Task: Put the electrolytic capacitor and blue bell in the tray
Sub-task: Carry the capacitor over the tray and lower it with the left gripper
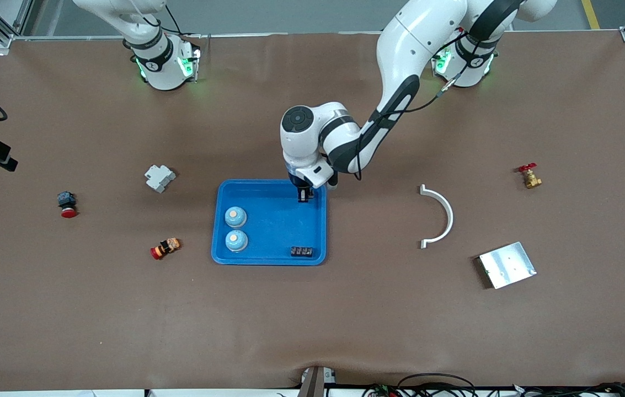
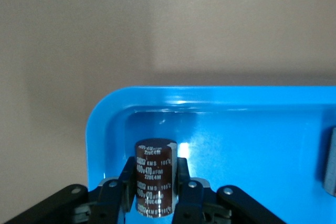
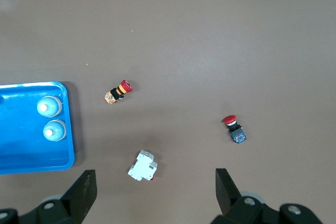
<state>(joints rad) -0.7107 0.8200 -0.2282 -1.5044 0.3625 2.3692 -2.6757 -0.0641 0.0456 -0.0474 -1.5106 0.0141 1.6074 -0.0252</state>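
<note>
While the left claw (image 1: 304,196) is gripping the electrolytic capacitor (image 2: 155,177) upright between its fingers, it is hanging over the corner of the tray (image 1: 272,255) that lies toward the robots' bases and the left arm's end of the table (image 1: 345,320). In the left wrist view the brown can is sitting inside the curve of the blue rim, with the tray floor showing under and around it. The step in hand looks like the set-down. To do it well, the claw should be lowering straight until the can's base is meeting the floor, keeping clear of the sloped wall so the can is not landing tilted, and only then spreading its fingers. A tall narrow can is likely tipping easily, so a slow, vertical retreat is advisable. Two blue bells (image 1: 235,216) are already resting in the tray at the right arm's end, and a small black block (image 1: 301,252) is lying in the camera-side corner. The right claw (image 3: 155,195) is waiting wide open, high above the bare table.
</note>
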